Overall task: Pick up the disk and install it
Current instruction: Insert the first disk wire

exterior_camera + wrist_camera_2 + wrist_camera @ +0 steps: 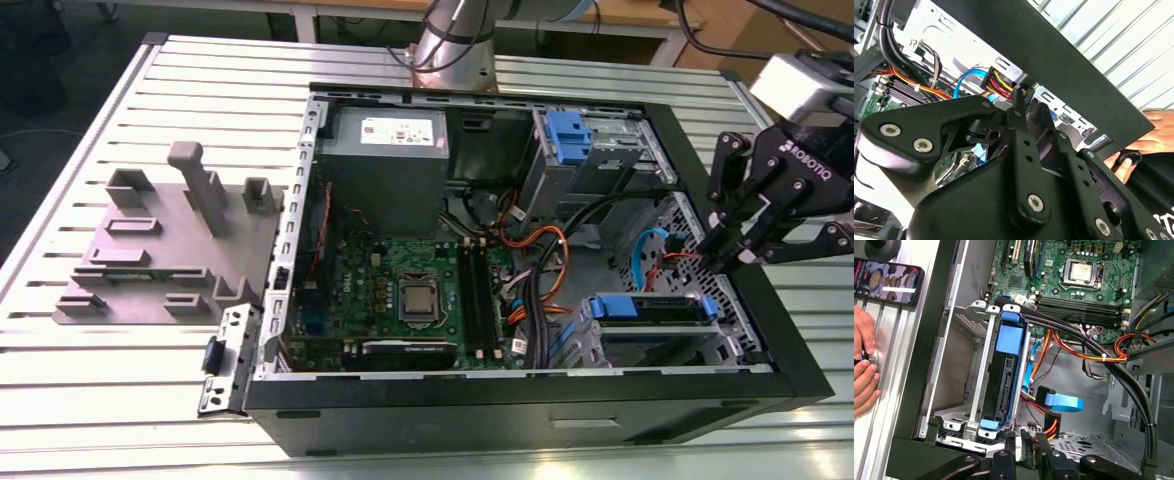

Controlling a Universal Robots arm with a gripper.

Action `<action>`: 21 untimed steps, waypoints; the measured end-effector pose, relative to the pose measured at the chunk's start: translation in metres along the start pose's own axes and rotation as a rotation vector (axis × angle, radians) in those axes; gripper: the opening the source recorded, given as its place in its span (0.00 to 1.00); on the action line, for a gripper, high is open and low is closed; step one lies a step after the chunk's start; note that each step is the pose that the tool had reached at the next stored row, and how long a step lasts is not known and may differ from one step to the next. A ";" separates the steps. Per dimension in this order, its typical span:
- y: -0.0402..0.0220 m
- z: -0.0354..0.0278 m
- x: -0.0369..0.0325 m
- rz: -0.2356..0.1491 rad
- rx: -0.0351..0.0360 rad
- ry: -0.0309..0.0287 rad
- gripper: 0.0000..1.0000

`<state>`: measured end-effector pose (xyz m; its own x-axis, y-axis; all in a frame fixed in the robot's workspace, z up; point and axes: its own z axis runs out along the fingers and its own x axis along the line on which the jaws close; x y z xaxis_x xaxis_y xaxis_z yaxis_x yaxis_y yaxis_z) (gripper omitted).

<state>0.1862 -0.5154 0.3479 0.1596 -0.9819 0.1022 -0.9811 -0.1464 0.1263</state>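
Silver-metal rectangular disk point(1004, 375), blue-framed, is already sitting in the black computer case's point(534, 405) corner bay point(956, 370), and your empty, partly open gripper point(731, 252) is hovering beside it.

disk point(1005, 382) sits in the drive cage point(951, 375); gripper point(1031, 437) near its end; hand point(864, 385) outside

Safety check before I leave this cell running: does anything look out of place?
Yes. A person's hand rests on the table right beside the computer case, near the gripper, and a phone lies there too. The disk sits squarely in its bay; nothing looks damaged.
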 end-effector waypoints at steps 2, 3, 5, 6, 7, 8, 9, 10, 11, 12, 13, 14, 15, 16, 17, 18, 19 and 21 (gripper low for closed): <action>-0.0003 0.0001 0.0001 0.000 -0.0003 0.0022 0.28; -0.0003 0.0001 0.0001 0.000 -0.0004 0.0025 0.22; -0.0004 0.0001 0.0001 0.000 -0.0004 0.0025 0.17; -0.0004 0.0002 0.0001 0.000 -0.0004 0.0023 0.17; -0.0004 0.0002 0.0001 0.000 -0.0004 0.0024 0.17; -0.0004 0.0002 0.0001 0.000 -0.0004 0.0024 0.17; -0.0004 0.0002 0.0001 0.000 -0.0004 0.0024 0.17; 0.0002 0.0003 -0.0001 0.000 -0.0002 0.0021 0.17; 0.0018 0.0003 -0.0004 0.000 0.0004 0.0020 0.17; 0.0040 0.0004 -0.0006 0.000 0.0014 0.0022 0.17; 0.0063 0.0003 -0.0010 0.000 0.0026 0.0028 0.17; 0.0086 0.0005 -0.0013 0.000 0.0039 0.0028 0.17; 0.0102 0.0006 -0.0016 0.000 0.0048 0.0030 0.17; 0.0113 0.0007 -0.0016 0.001 0.0052 0.0031 0.17; 0.0121 0.0008 -0.0014 0.001 0.0054 0.0032 0.17; 0.0128 0.0010 -0.0010 0.001 0.0055 0.0032 0.17; 0.0135 0.0011 -0.0003 0.000 0.0056 0.0032 0.17; 0.0156 0.0016 0.0022 0.000 0.0057 0.0035 0.17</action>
<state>0.1710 -0.5201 0.3485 0.1602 -0.9814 0.1056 -0.9817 -0.1473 0.1207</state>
